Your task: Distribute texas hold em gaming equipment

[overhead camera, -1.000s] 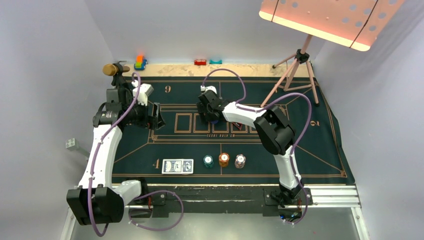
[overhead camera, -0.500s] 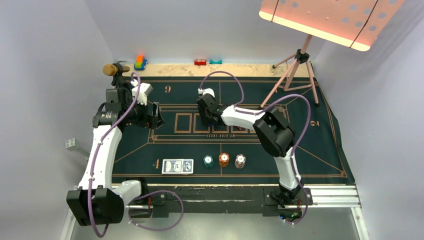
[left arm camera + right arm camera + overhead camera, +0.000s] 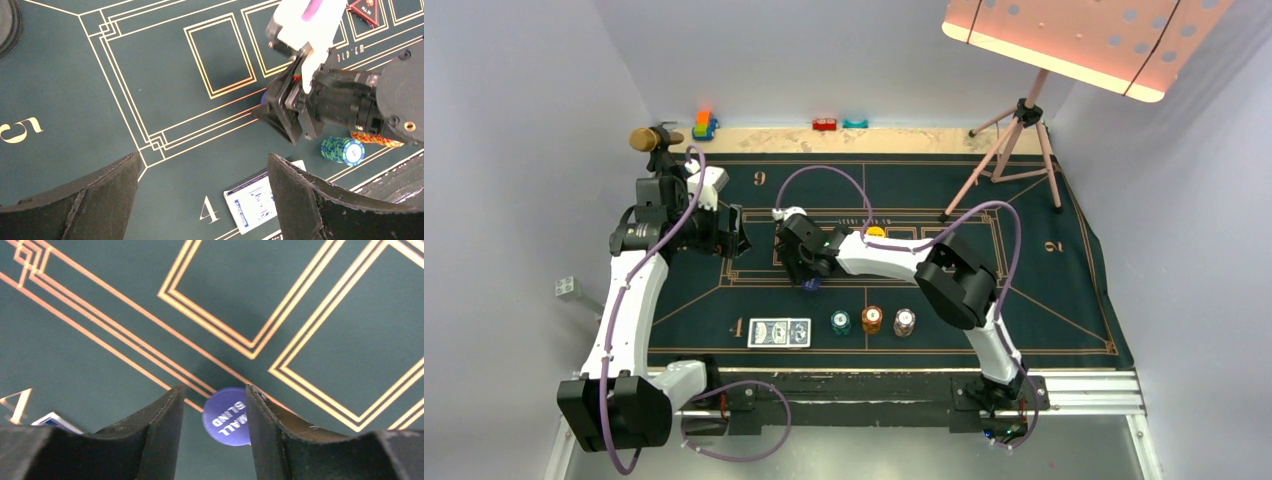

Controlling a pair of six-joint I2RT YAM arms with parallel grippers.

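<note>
My right gripper (image 3: 802,268) reaches left across the green felt mat (image 3: 1044,290). In the right wrist view its jaws (image 3: 214,412) stand slightly apart around the dark blue "small blind" disc (image 3: 227,416). The disc meets the right finger, with a gap to the left finger. The disc also shows in the top view (image 3: 812,285). My left gripper (image 3: 742,236) is wide open and empty, above the "4" (image 3: 200,200). The cards (image 3: 779,332) lie face down near the front. The teal (image 3: 840,322), orange (image 3: 872,319) and striped (image 3: 904,322) chip stacks stand beside them. The yellow disc (image 3: 876,232) lies mid-mat. The red-black triangle marker (image 3: 365,6) shows in the left wrist view.
A gold-headed microphone (image 3: 646,138) and toy blocks (image 3: 705,124) sit along the back edge. A music stand stands at the back right. In the left wrist view the right gripper (image 3: 285,112) hangs close ahead, low over the mat.
My right gripper has swung left and nearer, from the centre card boxes to the mat's left inner lines, taking the blue disc along. The left arm has not moved.
</note>
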